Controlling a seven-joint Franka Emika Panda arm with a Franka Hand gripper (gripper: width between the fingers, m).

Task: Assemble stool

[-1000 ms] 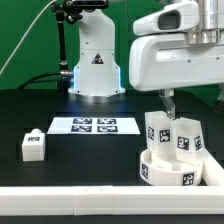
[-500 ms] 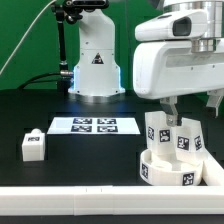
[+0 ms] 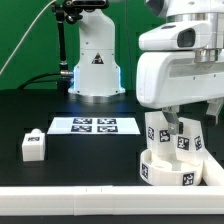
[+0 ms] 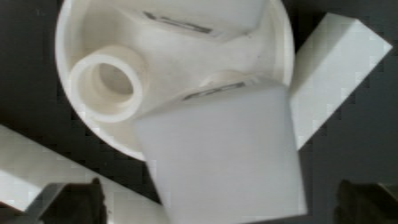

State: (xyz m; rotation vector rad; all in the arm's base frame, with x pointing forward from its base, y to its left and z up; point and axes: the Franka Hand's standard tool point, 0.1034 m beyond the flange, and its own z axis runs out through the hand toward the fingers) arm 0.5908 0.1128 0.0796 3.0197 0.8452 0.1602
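The round white stool seat [image 3: 168, 172] lies at the exterior view's right with two tagged legs [image 3: 158, 130] [image 3: 187, 136] standing in it. A third tagged leg [image 3: 33, 146] lies loose at the exterior view's left. My gripper [image 3: 193, 112] hangs just above the standing legs, their tops still showing. In the wrist view the seat [image 4: 169, 40] shows an empty round socket [image 4: 111, 85]. One leg [image 4: 222, 150] stands between my dark fingertips [image 4: 71, 205], with gaps on both sides. My gripper [image 4: 217, 208] is open. A second leg [image 4: 333, 75] stands beside it.
The marker board [image 3: 93, 125] lies flat in the middle of the black table. The robot's white base [image 3: 95, 60] stands behind it. A long white rail [image 3: 90, 205] runs along the front edge, close to the seat.
The arm has come down toward the seat and its standing legs. The seat, the loose leg and the board have not moved.
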